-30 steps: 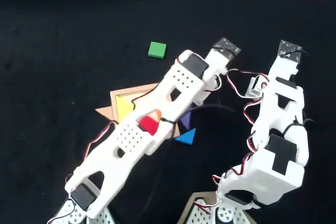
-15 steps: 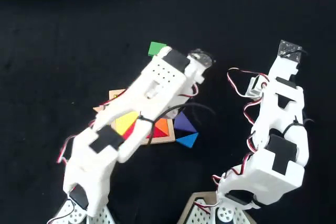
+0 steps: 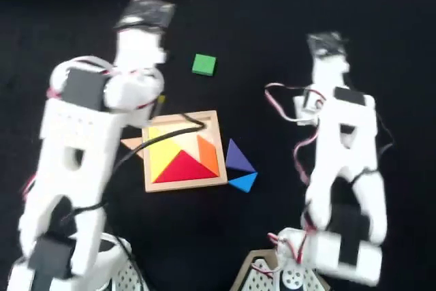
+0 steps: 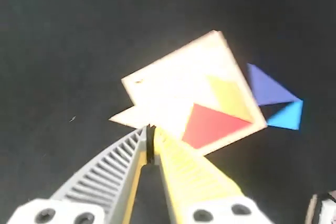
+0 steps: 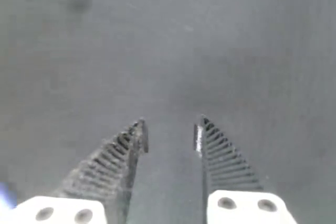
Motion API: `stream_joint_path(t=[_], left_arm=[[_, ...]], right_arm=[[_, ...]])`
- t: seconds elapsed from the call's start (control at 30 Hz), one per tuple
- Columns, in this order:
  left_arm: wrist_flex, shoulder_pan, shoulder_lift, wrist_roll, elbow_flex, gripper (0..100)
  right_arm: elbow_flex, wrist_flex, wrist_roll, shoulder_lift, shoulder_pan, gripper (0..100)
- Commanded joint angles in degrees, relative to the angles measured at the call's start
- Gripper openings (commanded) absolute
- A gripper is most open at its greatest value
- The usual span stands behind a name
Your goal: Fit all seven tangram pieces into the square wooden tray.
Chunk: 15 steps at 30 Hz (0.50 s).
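**Three in, four to go: lining up the next pick**

The tray (image 3: 187,185) sits mid-desk (image 3: 259,32) between my two arms. It holds the yellow piece (image 3: 163,155), the red piece (image 3: 182,167) and the orange piece (image 3: 210,151), all packed toward the near side. The far part of the tray looks bare.

The purple triangle (image 3: 237,157) and the blue triangle (image 3: 244,180) lie just beside the tray's right edge, the two nearly touching at a corner. The green square (image 3: 204,65) is well apart, farther up the desk. A tan piece (image 3: 131,144) pokes out at the tray's left edge, and I cannot tell whether it lies beside the tray or partly under it.

The left gripper (image 4: 150,129) is closed tip to tip with nothing in it. It hangs off the tray's far-left corner, well above the desk. The right gripper (image 5: 170,127) is parted a little and empty, over bare desk to the right of the green square.

As I judge it, the step is fetching the next loose piece. I would send the right arm for the purple triangle, since it lies on that side. The jaws need to open wider before coming down and should close across two flat sides, not a point, so the piece doesn't twist. I would come in from the side away from the blue triangle, or the finger will shove it. The tray looks light, so I would lower each piece in without pushing on the rim.
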Motion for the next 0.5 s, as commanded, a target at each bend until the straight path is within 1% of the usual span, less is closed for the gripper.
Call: stream_joint_path(t=[0.0, 0.07, 0.1, 0.13, 0.23, 0.33, 0.4, 0.47], left_arm=[[-8.4, -12.8, -11.7, 3.3, 15.6, 23], [-14.3, -16.7, -16.7, 3.1, 25.0, 35], [-17.8, -17.9, -19.1, 3.0, 30.1, 38], [-21.6, -18.5, -21.4, 3.3, 35.5, 40], [-35.3, -19.2, -26.5, 6.7, 51.2, 36], [-49.9, -19.2, -27.5, 10.6, 64.9, 33], [-56.4, -19.3, -27.6, 11.5, 69.8, 32], [-59.1, -20.1, -27.6, 11.7, 71.4, 32]], right_arm=[[1.4, 7.6, 7.6, -15.3, -8.4, 15.2], [4.2, 11.1, 9.8, -20.8, -12.6, 15.2], [5.3, 12.4, 10.2, -22.6, -14.4, 15.2], [6.2, 13.5, 10.2, -23.9, -16.2, 15.2], [7.6, 16.7, 10.1, -24.0, -20.0, 16.5], [9.4, 18.0, 10.5, -21.7, -23.9, 24.7], [10.9, 17.4, 10.6, -19.8, -27.2, 27.7], [12.6, 15.3, 12.0, -18.0, -29.9, 27.0]])
